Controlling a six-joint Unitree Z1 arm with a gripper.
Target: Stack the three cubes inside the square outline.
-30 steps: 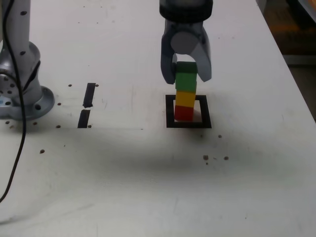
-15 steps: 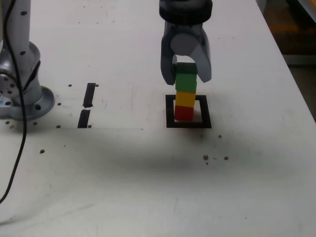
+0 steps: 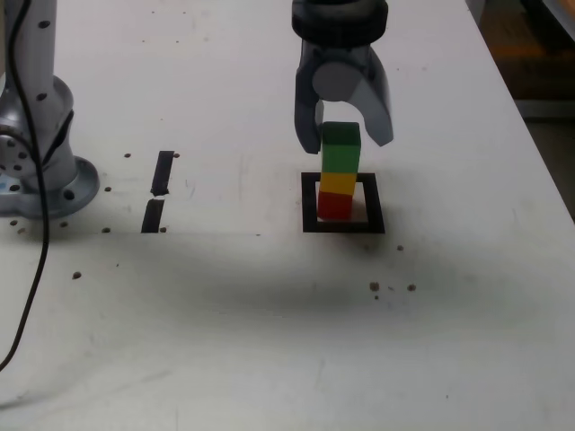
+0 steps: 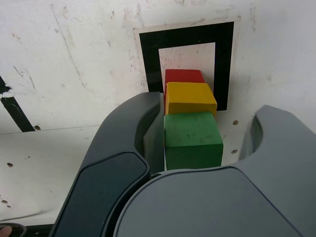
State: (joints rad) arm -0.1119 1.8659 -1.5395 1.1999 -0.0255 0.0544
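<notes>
**Green cube on top of the stack, claw straddling it with jaws parted**

The green cube [image 3: 340,147] sits atop the yellow cube [image 3: 338,183], which sits on the red cube [image 3: 335,206]; the column's long axis is vertical. The red base rests inside the square outline [image 3: 310,201], crowding the outline's 9 o'clock side in the exterior view.

The gripper [image 3: 346,135] straddles the green cube from 12 o'clock, one finger at the cube's 9 o'clock, the other at 3 o'clock. Jaws are apart: the wrist view shows a clear gap at one finger, while the other lies close, contact uncertain.

Judgement: stack looks complete; withdrawal should go straight up the column's axis, since a sideways drift risks toppling it.
</notes>
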